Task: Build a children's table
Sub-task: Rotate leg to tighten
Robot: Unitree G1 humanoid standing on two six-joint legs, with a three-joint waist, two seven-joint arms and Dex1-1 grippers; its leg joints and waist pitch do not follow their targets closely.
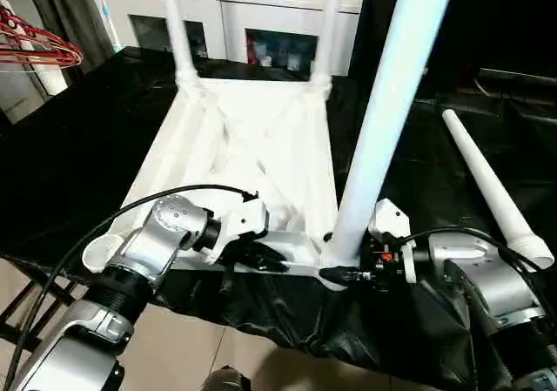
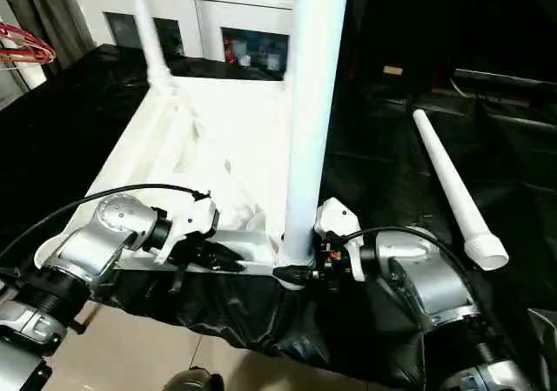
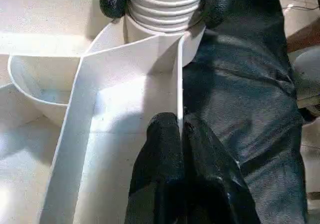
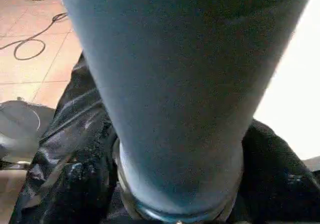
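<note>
The table top (image 1: pixel 252 147) lies upside down on the black-covered worktop (image 1: pixel 78 156). Two far legs (image 1: pixel 178 34) and the near right leg (image 1: pixel 392 112) stand in sockets; the fourth leg (image 1: pixel 492 186) lies loose at right, and the near left socket (image 1: pixel 100 250) is empty. The left pincer (image 3: pixel 182 134) is clamped on the rim; the right pincer (image 1: pixel 335 273) straddles the near leg's base. A cabinet (image 1: pixel 235 12) stands behind.

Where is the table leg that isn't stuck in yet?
The loose leg lies flat on the black cloth on the robot's right, beside the upside-down tabletop.
</note>
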